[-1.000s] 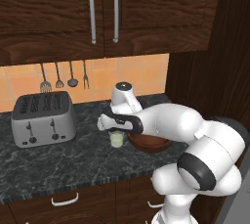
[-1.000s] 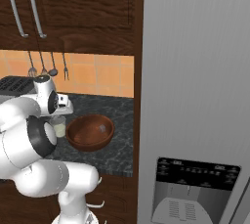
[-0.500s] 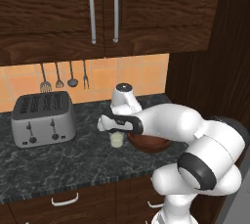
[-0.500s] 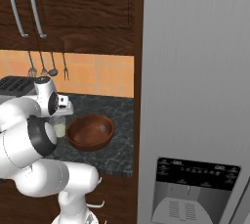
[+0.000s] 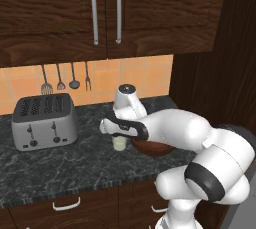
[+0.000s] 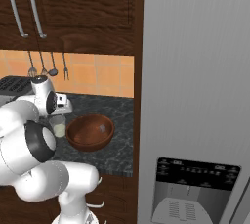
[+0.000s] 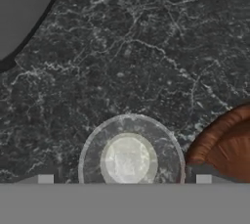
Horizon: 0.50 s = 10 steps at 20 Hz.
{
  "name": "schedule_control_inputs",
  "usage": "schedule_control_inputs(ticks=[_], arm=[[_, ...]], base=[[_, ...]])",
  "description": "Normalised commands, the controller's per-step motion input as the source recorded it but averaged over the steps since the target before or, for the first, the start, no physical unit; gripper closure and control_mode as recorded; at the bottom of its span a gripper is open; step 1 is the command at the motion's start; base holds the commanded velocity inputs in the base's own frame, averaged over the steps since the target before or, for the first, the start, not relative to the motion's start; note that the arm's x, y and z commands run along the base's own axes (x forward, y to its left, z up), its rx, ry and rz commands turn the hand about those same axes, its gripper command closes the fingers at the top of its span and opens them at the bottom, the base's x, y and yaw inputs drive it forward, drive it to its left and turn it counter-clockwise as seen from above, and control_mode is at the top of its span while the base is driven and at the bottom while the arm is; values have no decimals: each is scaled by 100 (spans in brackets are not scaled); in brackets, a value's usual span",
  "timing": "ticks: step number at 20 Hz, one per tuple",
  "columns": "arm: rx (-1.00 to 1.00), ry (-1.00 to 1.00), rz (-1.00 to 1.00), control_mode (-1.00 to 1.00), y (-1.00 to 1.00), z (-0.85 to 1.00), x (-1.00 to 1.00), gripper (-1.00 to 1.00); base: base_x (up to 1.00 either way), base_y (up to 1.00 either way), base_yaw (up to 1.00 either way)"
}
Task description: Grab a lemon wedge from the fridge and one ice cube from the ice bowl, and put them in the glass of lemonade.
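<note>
The glass of lemonade stands on the black counter, just left of the ice bowl, a wide reddish-brown wooden bowl. My gripper hangs straight over the glass. Seen from the hand, the glass sits right below, with pale liquid at its bottom and the ice bowl's rim to its right. The gripper is open, fingertips wide apart, nothing between them. The light-grey fridge fills the right side, doors shut. The lemon wedge and the ice cube are out of view.
A silver toaster stands at the counter's left. Utensils hang on the orange tile wall behind. Dark wood cabinets overhang the counter. The counter's front edge runs below the glass. A black dispenser panel is low on the fridge.
The gripper's jaws are still wide open above the glass. The arm has come down a little; the glass and bowl stay where they were.
</note>
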Motion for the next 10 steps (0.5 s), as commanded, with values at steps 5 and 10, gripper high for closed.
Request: schedule_control_inputs(ticks=[5,10], arm=[[2,-14,0,-100,-1,33,-26,-100],[5,-13,0,-100,-18,2,-41,-100]], base=[[0,0,0],[0,0,0]])
